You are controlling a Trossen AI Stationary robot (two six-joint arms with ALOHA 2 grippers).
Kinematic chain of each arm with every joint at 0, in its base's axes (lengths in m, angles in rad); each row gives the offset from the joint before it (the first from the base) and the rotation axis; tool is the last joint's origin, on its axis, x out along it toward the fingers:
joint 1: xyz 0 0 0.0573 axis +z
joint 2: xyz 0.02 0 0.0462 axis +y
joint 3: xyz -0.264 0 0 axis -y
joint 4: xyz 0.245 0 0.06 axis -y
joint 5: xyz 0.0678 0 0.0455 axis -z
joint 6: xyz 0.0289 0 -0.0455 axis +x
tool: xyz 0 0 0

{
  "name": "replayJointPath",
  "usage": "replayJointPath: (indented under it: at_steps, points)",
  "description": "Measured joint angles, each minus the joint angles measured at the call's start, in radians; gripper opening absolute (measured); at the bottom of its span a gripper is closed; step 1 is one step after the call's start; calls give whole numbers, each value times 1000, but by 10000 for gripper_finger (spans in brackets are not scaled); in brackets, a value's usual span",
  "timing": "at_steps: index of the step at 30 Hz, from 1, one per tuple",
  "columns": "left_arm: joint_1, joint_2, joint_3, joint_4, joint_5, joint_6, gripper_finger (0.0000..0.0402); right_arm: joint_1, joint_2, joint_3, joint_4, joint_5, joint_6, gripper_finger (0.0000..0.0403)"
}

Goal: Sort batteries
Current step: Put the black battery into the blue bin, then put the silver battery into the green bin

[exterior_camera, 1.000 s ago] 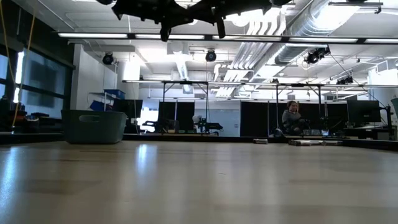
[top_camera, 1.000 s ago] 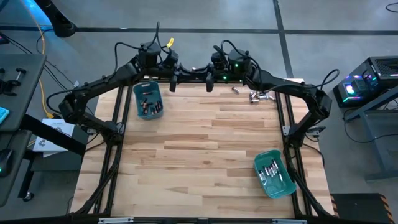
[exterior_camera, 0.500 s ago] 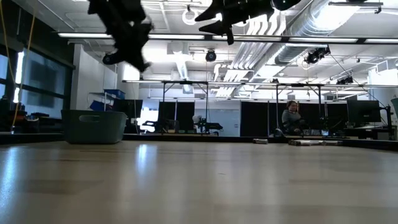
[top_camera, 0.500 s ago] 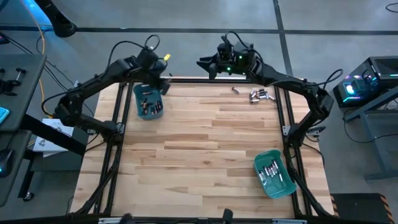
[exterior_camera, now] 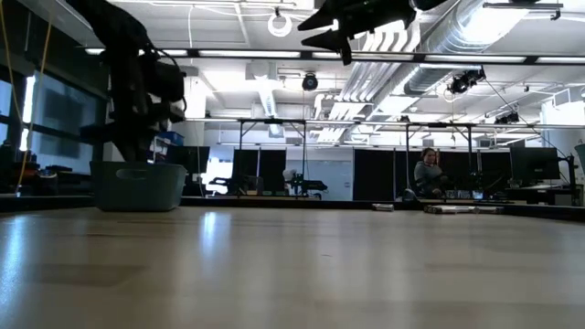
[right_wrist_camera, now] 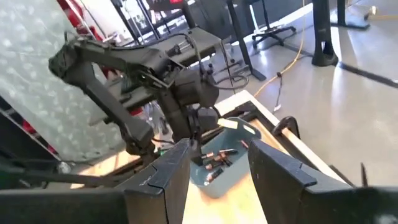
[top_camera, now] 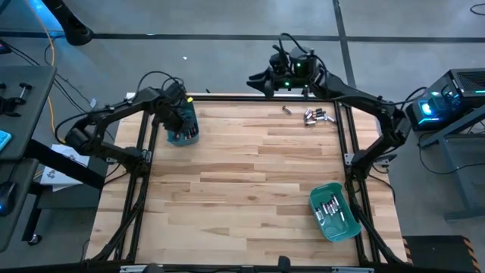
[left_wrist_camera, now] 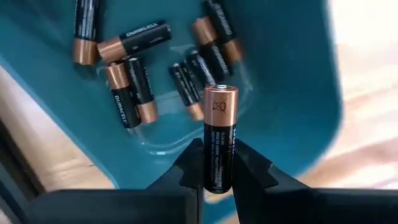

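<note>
My left gripper hangs over the teal bin at the table's far left, shut on a black-and-copper battery. In that bin lie several more black-and-copper batteries. My right gripper stands open and empty, high above the far edge. Loose silvery batteries lie on the table at the far right. A second teal bin near the right edge holds several silvery batteries. My left gripper pinches the battery's black lower half between its two fingers. The fingers come from above, pointing down, and the battery lies along them with its copper end toward the bin. It is lifted clear above the bin's floor.
A single battery lies near the far edge, left of the loose heap. The black frame rails run along the table's sides. The wooden middle of the table carries nothing. In the low view a person sits far back in the room.
My left gripper has swung from the middle of the far edge toward the table's left and sunk down over the far-left bin, tipping from near level to pointing down and rolling as it went. My right gripper has drawn back a little beyond the far edge.
</note>
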Motion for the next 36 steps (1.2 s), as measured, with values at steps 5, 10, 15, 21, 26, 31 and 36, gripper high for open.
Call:
replayJointPath:
  at_steps: [5,10,15,21,26,31,36]
  points:
    - [1,56,-7,17,-50,-49,49,-4,-37,0,-83,0,-71,156]
    - [1,113,-7,17,-52,-47,74,-17,-84,0,-174,3,-130,156]
    - [1,152,-7,17,-52,-29,71,-53,-144,0,-259,7,-143,156]
    - [5,153,-7,16,-59,3,70,-115,-226,0,-421,37,-133,156]
    - [15,102,41,0,-55,31,84,-191,-240,0,-731,158,-28,156]
    - [13,19,140,24,-51,50,87,-279,-155,-46,-999,241,-38,158]
    - [-9,-50,220,125,-50,111,87,-354,-19,-118,-1011,279,-159,184]
